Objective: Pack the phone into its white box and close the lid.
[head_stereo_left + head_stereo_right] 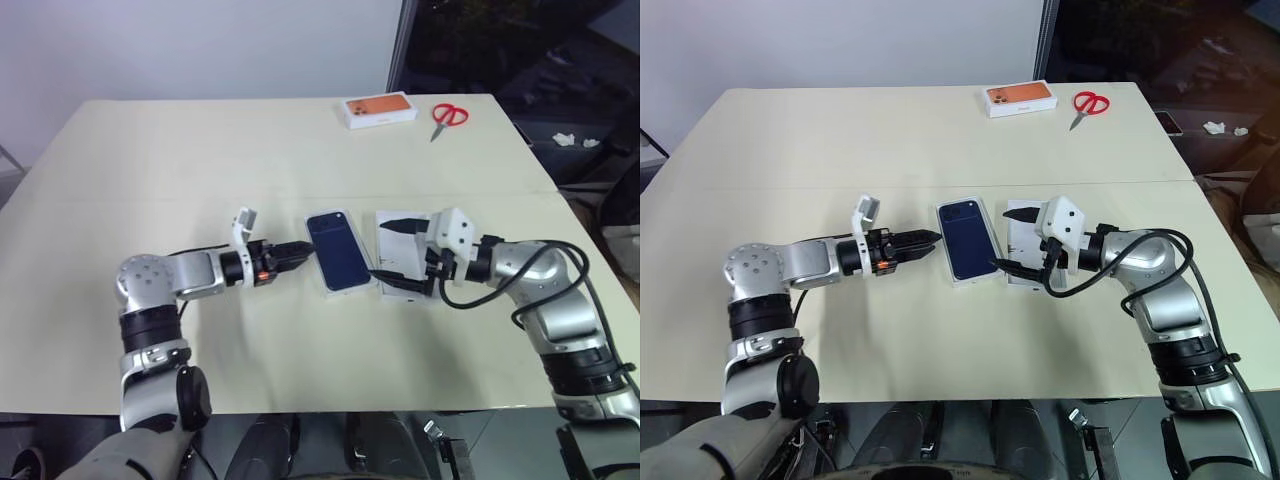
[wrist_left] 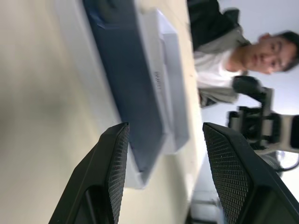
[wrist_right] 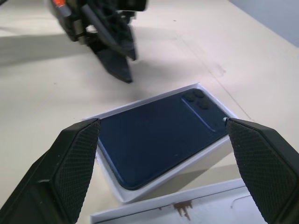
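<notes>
Both grippers stood apart and empty, left (image 1: 925, 238), right (image 1: 1012, 240); phone (image 1: 970, 241) sat in its box (image 1: 328, 292), so the lid (image 1: 400, 240) needed fitting next.

Both arms low, inward-pointing, left gripper (image 1: 305, 252) and right gripper (image 1: 395, 252) open-jawed.

A smooth, faintly glossy dark blue back is being shown by the phone (image 3: 159, 140), which is being cradled in the matt white cardboard of the white box (image 3: 161, 184). Finely ribbed, matt black pads are being presented by the right gripper's fingers (image 3: 70, 163). The table (image 1: 200, 150) is being seen as smooth, matt cream.
</notes>
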Available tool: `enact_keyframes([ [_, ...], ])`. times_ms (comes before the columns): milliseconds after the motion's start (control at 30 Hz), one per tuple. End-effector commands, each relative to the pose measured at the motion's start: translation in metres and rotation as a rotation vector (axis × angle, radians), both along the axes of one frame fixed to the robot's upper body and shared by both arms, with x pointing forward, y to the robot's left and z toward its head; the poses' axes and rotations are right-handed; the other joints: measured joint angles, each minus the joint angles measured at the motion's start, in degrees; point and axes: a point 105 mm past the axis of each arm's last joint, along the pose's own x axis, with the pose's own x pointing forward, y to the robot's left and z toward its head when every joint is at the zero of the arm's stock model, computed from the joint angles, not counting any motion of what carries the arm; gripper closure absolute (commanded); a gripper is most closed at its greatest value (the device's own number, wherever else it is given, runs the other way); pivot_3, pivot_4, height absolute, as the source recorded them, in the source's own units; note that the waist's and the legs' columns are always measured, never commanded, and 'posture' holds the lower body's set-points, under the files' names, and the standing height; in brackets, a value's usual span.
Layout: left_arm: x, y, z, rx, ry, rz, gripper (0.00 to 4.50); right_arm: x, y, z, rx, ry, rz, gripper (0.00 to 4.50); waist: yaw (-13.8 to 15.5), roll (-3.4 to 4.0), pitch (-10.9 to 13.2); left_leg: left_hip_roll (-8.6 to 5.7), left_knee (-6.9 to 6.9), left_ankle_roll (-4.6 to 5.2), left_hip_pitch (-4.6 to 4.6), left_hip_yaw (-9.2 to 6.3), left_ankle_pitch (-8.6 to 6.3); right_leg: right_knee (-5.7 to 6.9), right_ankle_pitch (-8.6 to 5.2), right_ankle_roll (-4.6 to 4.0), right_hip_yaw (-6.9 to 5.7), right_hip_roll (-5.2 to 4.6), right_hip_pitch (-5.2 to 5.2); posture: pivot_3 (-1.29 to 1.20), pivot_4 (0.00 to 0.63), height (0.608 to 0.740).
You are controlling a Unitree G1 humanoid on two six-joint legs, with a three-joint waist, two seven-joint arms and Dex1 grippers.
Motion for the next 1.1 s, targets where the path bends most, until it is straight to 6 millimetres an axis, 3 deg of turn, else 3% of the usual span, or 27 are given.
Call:
enact_keyframes([
  [33,0.006,0.009,0.022,-0.032,-0.111,0.042,1.87,0.007,0.006,0.002,-0.005,-0.016,-0.017,0.00,0.11,0.00,0.00,0.00,0.00,0.00,0.00,0.00,0.00,0.00,0.01,-0.01,0.00,0.00,0.00,0.00,0.150,0.740],
  [233,0.016,0.006,0.034,0.069,-0.272,0.058,1.87,0.027,0.021,0.003,0.046,-0.016,-0.075,0.00,0.10,0.01,0.00,-0.02,0.01,-0.01,-0.01,0.00,0.00,-0.01,0.02,-0.04,0.01,-0.01,0.00,0.00,0.150,0.740],
  [433,0.011,0.008,0.040,0.288,-0.645,-0.024,1.87,0.045,0.006,0.002,0.048,0.038,-0.222,0.00,-0.23,0.05,-0.02,-0.01,-0.07,-0.01,-0.01,0.02,0.01,-0.04,0.06,-0.12,0.03,-0.01,-0.03,0.00,0.150,0.740],
  [600,0.016,0.008,0.036,0.245,-0.664,-0.044,1.87,0.035,0.015,0.008,0.050,0.057,-0.172,0.00,0.04,0.06,-0.02,0.00,-0.08,-0.01,-0.01,0.03,0.02,-0.07,0.12,-0.22,0.04,-0.01,-0.04,0.00,0.150,0.740],
  [667,0.017,0.005,0.036,0.223,-0.661,-0.047,2.38,0.035,0.019,0.009,0.065,0.057,-0.171,0.00,0.03,0.06,-0.02,0.00,-0.08,0.02,-0.02,0.03,0.01,-0.09,0.12,-0.22,0.04,-0.01,-0.04,0.00,0.150,0.740],
  [767,0.019,0.002,0.031,0.228,-0.646,-0.045,3.67,0.033,0.022,0.006,0.063,0.064,-0.164,0.90,0.03,0.06,-0.02,0.00,-0.06,0.04,-0.04,0.03,0.00,-0.11,0.12,-0.21,0.04,-0.01,-0.04,0.00,0.150,0.740],
  [833,0.018,0.000,0.028,0.238,-0.639,-0.054,4.50,0.034,0.022,0.004,0.058,0.060,-0.174,1.85,0.00,0.06,-0.02,0.00,-0.05,0.05,-0.04,0.03,0.00,-0.11,0.12,-0.21,0.04,0.00,-0.04,0.00,0.150,0.740],
  [933,0.017,-0.001,0.024,0.256,-0.642,-0.053,4.50,0.036,0.019,0.001,0.043,0.058,-0.190,3.41,-0.13,0.06,-0.02,0.01,-0.06,0.04,-0.04,0.03,0.00,-0.10,0.12,-0.21,0.04,0.02,-0.04,0.00,0.150,0.740],
  [1100,0.014,-0.003,0.022,0.247,-0.626,-0.068,4.50,0.036,0.019,-0.001,0.032,0.051,-0.195,3.41,-0.18,0.06,-0.02,0.01,-0.05,0.04,-0.04,0.03,0.00,-0.09,0.12,-0.21,0.04,0.02,-0.05,0.00,0.150,0.740],
])
